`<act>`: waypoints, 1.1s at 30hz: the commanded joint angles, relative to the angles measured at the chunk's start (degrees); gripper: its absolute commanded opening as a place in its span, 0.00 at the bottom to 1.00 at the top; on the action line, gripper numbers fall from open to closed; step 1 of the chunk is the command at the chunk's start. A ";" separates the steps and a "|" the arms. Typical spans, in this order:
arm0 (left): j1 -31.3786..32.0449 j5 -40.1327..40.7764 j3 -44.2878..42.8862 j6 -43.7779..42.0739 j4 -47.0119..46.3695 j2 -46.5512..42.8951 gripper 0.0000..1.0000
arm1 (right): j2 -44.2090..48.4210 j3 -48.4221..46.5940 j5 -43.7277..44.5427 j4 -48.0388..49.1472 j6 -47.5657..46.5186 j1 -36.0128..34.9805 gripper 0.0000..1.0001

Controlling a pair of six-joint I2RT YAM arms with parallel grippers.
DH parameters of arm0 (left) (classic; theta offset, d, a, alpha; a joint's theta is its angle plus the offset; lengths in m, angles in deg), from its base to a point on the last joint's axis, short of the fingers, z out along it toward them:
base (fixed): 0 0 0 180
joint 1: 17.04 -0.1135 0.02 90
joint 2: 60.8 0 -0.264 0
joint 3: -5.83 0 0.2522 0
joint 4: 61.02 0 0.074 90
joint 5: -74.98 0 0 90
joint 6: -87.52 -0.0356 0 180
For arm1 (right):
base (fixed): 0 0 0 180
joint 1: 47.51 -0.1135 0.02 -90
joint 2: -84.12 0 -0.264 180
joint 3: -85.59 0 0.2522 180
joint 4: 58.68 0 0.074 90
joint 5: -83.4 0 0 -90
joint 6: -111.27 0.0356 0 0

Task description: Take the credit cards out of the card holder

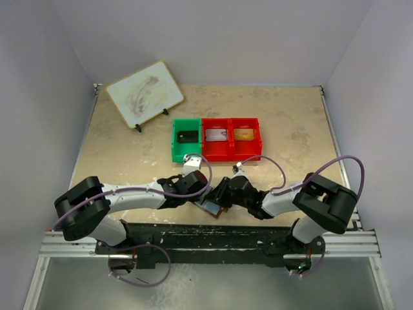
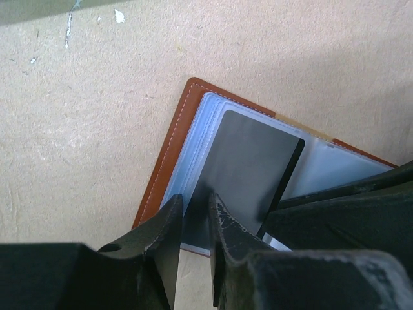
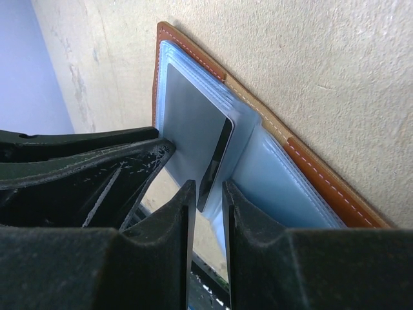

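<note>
Top view: card holder (image 1: 211, 208) lies open at the near edge of the table (image 1: 116, 161), centre, btwn both arms. Left gripper (image 1: 195, 192) & right gripper (image 1: 224, 194) both sit over it.

Left wrist: fingers narrowed w/ corner of dark card (image 2: 251, 165) btwn them; clamped or not, can't tell. Card's long axis runs from the fingers diagonally into the sleeve (image 2: 193, 148), but the pull should go across it, toward the holder's fold.

Right wrist: fingers nearly together astride the holder's inner edge; grip can't tell.

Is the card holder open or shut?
Open. The card holder lies spread on the table, pale blue sleeves and a dark card showing.
</note>
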 commanded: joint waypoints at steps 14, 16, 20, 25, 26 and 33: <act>0.08 -4.44 3.82 -0.40 0.09 -2.93 0.09 | -0.78 -1.10 -0.21 1.15 1.39 0.86 0.02; 0.03 -4.22 3.91 -0.27 0.29 -2.99 0.09 | -0.01 -0.76 -0.19 0.94 0.80 0.80 0.01; 0.06 -3.65 4.00 0.04 0.45 -2.94 0.09 | 1.08 -0.60 -1.16 -0.08 -0.26 0.93 0.00; 0.04 -3.13 4.13 0.17 0.48 -2.89 0.08 | 1.77 0.39 -2.21 -0.38 -0.21 1.00 0.00; 0.03 -3.08 4.03 0.13 0.57 -2.84 0.08 | 2.03 0.67 -2.29 -0.74 -0.17 1.05 0.00; 0.09 -4.13 4.99 0.42 -0.47 -2.59 0.07 | 5.68 2.95 -1.37 -1.74 0.13 1.25 0.00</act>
